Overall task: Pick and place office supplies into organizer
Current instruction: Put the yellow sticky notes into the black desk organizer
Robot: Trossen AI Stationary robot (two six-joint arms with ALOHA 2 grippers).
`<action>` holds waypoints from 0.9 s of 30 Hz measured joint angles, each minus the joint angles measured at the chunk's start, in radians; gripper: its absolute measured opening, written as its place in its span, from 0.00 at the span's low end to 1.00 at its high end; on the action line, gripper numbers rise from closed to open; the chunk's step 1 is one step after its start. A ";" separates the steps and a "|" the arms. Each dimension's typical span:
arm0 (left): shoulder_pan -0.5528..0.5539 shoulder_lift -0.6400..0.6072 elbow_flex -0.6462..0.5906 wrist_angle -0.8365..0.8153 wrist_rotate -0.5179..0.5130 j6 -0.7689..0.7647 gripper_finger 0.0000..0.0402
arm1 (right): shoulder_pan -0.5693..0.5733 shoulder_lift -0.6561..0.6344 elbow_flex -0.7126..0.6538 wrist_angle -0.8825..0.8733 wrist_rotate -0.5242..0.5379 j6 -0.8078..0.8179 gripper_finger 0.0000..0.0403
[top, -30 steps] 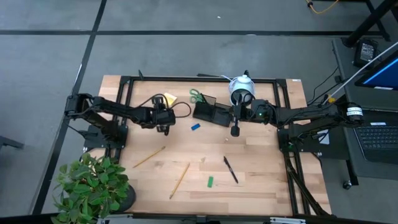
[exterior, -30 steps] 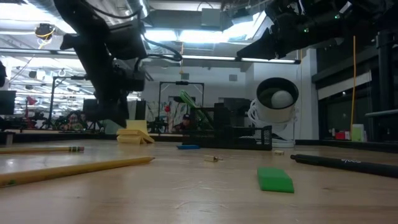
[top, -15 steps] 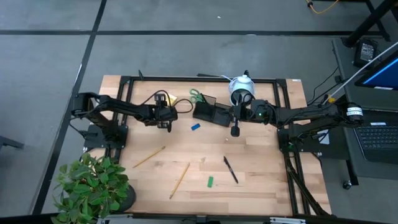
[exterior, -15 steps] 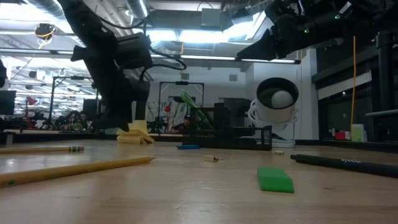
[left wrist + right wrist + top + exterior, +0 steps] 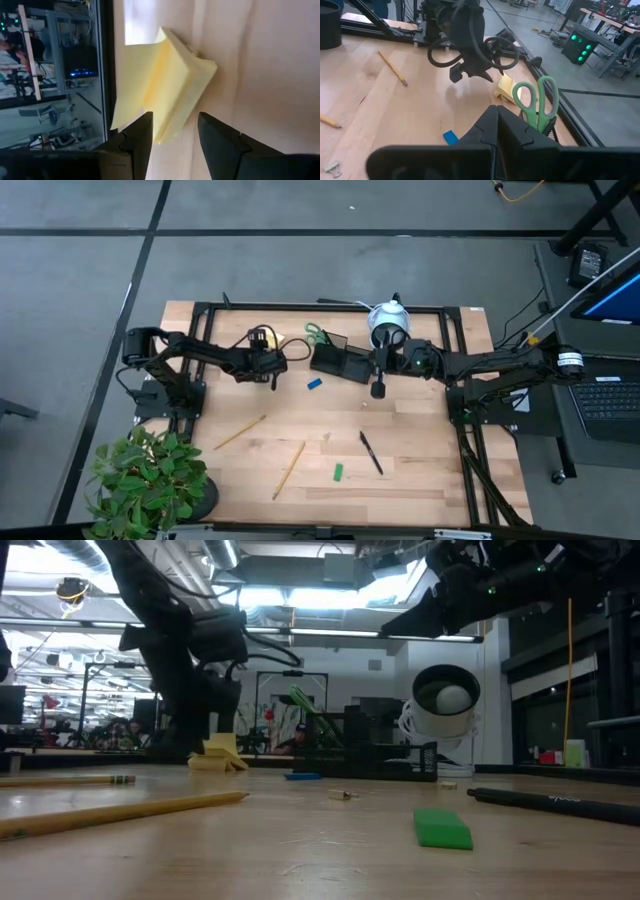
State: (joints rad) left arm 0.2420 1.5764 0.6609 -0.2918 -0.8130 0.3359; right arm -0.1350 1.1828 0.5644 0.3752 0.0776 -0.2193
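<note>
Organizer point(image 5: 338, 361) at the table's back holds only scissors point(image 5: 315, 333), apparently. Pencils, pen and small pieces lie loose. Left gripper point(image 5: 172, 131), spread, nears the pad point(image 5: 167, 97); right gripper point(image 5: 496, 125) hovers, pressed together.

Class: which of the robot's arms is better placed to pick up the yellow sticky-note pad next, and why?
Left. The left claw is open, its fingers flanking the yellow sticky-note pad. The right claw, shut, sits farther off by the black organizer.
</note>
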 joint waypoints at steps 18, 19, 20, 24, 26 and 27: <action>0.082 -0.001 0.000 0.058 0.083 0.079 0.37 | -0.001 0.000 0.000 -0.002 0.000 0.001 0.02; 0.084 -0.001 0.000 0.058 0.085 0.079 0.36 | -0.001 0.000 0.000 -0.002 0.000 0.001 0.02; 0.086 -0.001 0.000 0.057 0.095 0.079 0.36 | -0.001 0.000 0.000 -0.002 0.000 0.001 0.02; 0.101 -0.001 0.000 0.057 0.162 0.079 0.33 | -0.001 0.000 0.000 -0.002 0.000 0.001 0.02; 0.111 -0.001 0.000 0.057 0.175 0.079 0.32 | -0.001 0.000 0.000 -0.002 0.000 0.001 0.02; 0.116 -0.001 0.000 0.057 0.176 0.079 0.31 | -0.001 0.000 0.000 -0.002 0.000 0.001 0.02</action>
State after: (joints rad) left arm 0.3582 1.5757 0.6609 -0.2344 -0.6370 0.4149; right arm -0.1356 1.1828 0.5644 0.3733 0.0776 -0.2184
